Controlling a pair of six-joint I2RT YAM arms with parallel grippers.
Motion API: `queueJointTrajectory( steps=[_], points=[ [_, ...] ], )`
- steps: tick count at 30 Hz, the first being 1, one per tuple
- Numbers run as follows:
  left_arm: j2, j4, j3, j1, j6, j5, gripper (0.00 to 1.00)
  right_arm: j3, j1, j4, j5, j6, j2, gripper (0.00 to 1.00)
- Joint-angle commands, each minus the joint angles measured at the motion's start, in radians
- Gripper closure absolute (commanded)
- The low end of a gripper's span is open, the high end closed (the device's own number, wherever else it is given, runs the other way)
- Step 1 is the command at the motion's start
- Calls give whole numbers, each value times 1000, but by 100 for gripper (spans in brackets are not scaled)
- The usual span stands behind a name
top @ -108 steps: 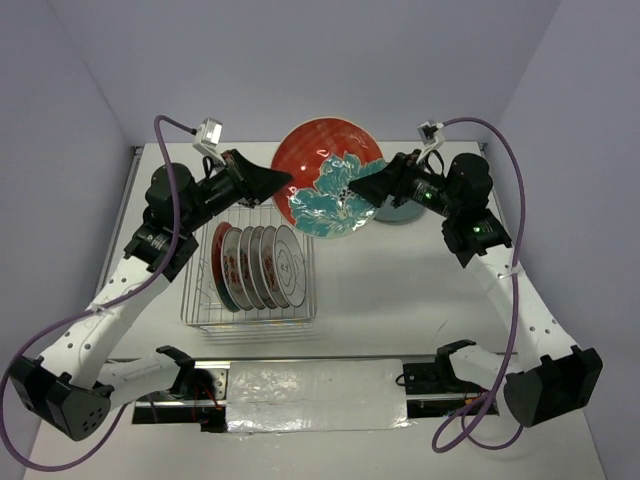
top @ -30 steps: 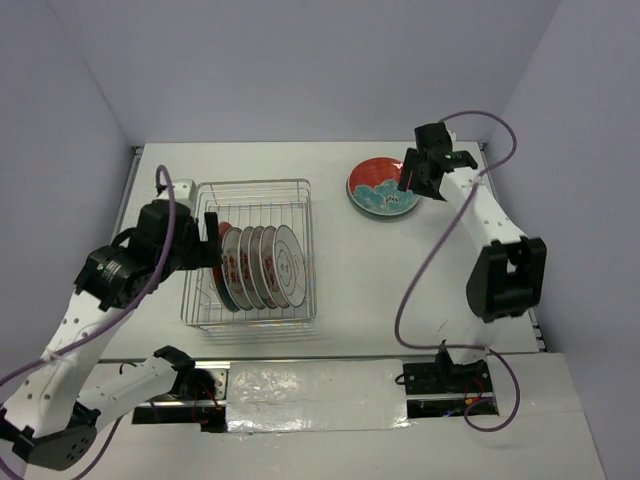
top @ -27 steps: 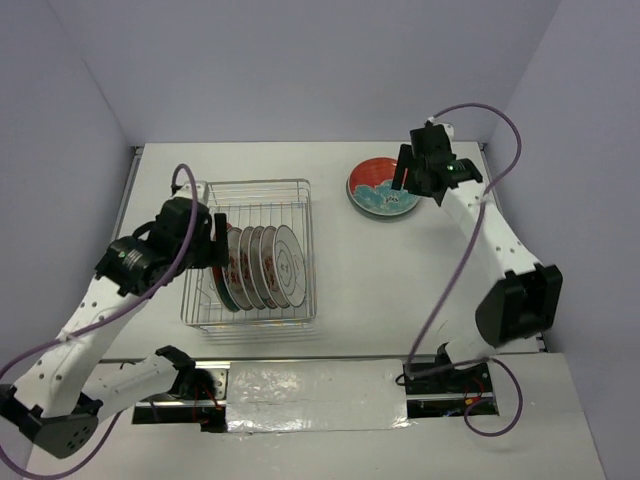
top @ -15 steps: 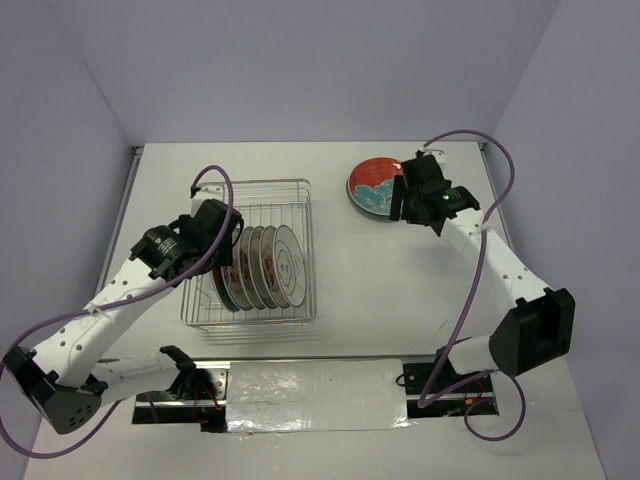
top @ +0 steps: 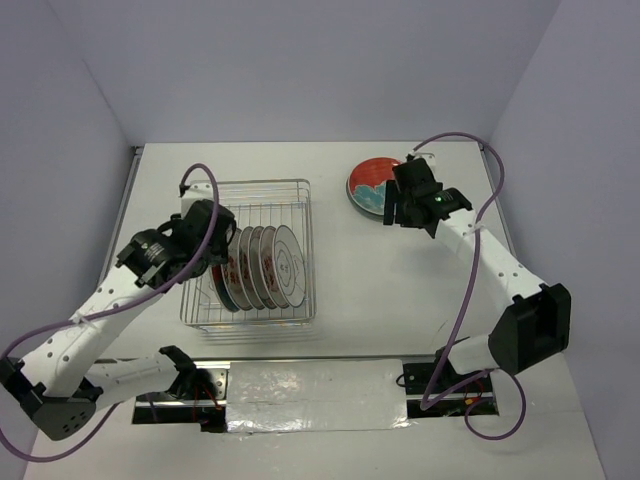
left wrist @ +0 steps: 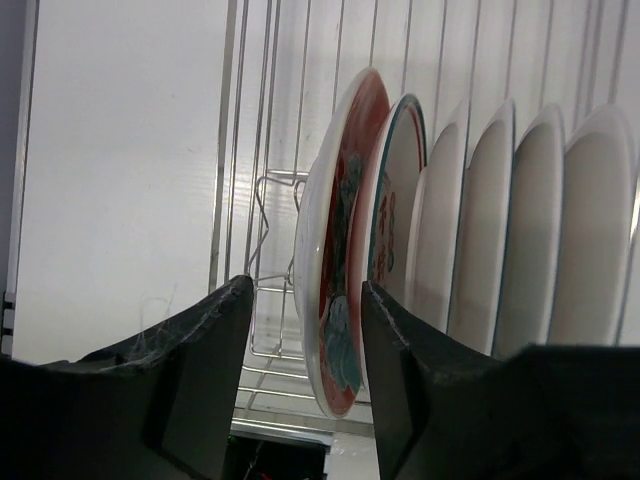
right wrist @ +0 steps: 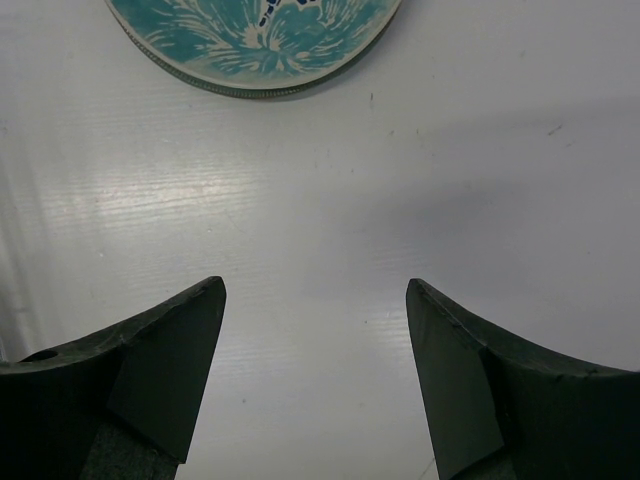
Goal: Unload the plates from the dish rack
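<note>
The dish rack [top: 250,185] holds a row of upright plates [top: 270,265]. At the left end of that row stands a red plate [left wrist: 345,200] with a teal pattern, and beside it a white plate with a teal rim [left wrist: 395,200]. My left gripper [left wrist: 305,283] straddles the red plate's rim, one finger on each side. The right finger is close against the plate's face, and a gap shows on the left. Another red plate [top: 368,185] lies flat on the table at the back right. My right gripper [right wrist: 315,285] hangs open just in front of that plate [right wrist: 250,40], holding nothing.
Several more white plates [left wrist: 500,220] fill the rack to the right of the teal-rimmed one. The rack's wire wall [left wrist: 228,150] rises close to the left of my left finger. White table [right wrist: 320,200] lies under the right gripper. Walls enclose the table on three sides.
My left gripper has come down over the left end of the row and its jaws have opened around the red plate. The right gripper has drawn back from the plate on the table.
</note>
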Motion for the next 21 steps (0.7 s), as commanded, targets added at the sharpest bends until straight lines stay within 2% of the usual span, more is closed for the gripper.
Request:
queueJointTrajectory(
  steps=[1, 9, 21],
  points=[
    [-39, -14, 78, -3, 13, -12, 41, -2, 22, 31, 1, -2, 12, 20],
    [-20, -13, 26, -3, 22, -36, 41, -12, 39, 32, 3, 4, 32, 20],
    [34, 58, -89, -3, 8, -76, 53, -29, 60, 35, 3, 1, 49, 20]
  ],
)
